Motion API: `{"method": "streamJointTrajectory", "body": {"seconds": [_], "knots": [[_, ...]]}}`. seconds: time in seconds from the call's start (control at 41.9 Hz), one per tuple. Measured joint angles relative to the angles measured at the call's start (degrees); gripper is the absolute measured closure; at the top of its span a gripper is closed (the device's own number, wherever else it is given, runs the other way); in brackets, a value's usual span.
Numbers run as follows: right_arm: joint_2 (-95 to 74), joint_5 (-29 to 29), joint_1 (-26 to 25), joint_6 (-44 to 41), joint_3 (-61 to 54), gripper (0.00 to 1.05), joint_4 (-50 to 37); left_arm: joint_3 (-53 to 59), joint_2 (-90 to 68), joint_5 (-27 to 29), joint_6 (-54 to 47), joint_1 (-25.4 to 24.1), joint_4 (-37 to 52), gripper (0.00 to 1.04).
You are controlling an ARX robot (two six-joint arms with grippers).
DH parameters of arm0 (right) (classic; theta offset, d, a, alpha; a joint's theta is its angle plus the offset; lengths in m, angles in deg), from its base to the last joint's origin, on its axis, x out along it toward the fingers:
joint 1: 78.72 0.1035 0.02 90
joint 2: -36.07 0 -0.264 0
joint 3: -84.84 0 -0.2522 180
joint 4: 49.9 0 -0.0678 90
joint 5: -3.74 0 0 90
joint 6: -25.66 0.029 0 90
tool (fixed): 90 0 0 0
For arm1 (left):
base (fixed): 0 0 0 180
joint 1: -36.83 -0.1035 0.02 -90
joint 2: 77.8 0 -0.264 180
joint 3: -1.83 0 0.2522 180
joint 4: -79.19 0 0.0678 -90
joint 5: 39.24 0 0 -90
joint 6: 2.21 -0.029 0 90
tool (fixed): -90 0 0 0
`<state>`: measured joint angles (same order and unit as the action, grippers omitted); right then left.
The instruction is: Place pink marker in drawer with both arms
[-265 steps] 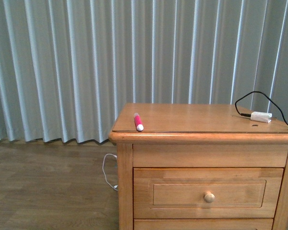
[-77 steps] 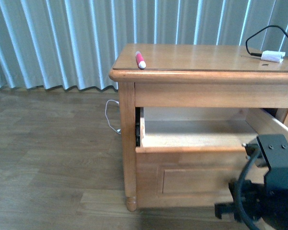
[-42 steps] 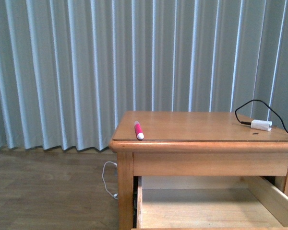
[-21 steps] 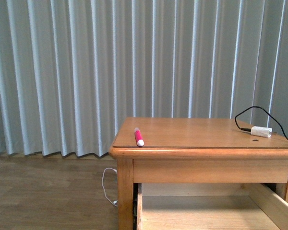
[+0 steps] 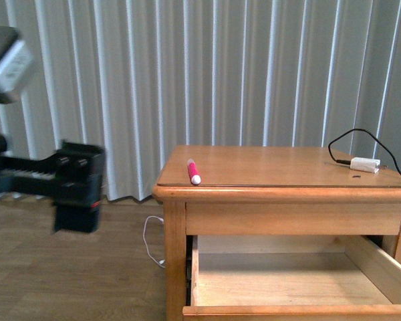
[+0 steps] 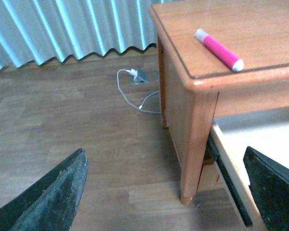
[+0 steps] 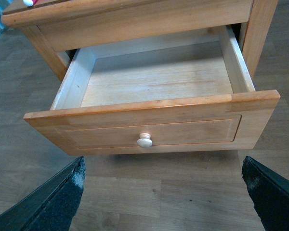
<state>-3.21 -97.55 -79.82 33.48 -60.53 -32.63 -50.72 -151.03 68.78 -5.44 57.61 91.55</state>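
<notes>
The pink marker (image 5: 193,172) lies on the nightstand top (image 5: 274,167) near its front left corner; it also shows in the left wrist view (image 6: 218,49). The drawer (image 5: 287,309) is pulled out and empty; in the right wrist view its front panel (image 7: 183,130) and pale knob (image 7: 144,140) face me. My left arm (image 5: 73,182) is blurred at the far left, beside the nightstand. My left gripper (image 6: 164,192) is open and empty above the floor, short of the marker. My right gripper (image 7: 164,197) is open and empty in front of the drawer.
A white plug with a black cable (image 5: 365,164) lies at the back right of the top. A white cable (image 5: 150,244) trails on the wooden floor beside the nightstand's leg (image 6: 195,144). Grey curtains (image 5: 187,73) hang behind.
My left arm has come into the front view at the left. More of the open drawer shows at the bottom. The marker has not moved.
</notes>
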Motion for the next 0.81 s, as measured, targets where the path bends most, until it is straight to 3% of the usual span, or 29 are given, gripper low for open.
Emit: {"method": "streamJointTrajectory", "body": {"seconds": [0.525, 0.811], "knots": [[0.0, 0.0, 0.0, 0.0, 0.0, 0.09, 0.0, -48.0, -38.4, -2.8, -0.8, 1.3, -14.3, 0.06], [0.0, 0.0, 0.0, 0.0, 0.0, 0.09, 0.0, -62.1, -49.7, -2.4, 0.3, 2.7, -22.7, 0.06]]}}
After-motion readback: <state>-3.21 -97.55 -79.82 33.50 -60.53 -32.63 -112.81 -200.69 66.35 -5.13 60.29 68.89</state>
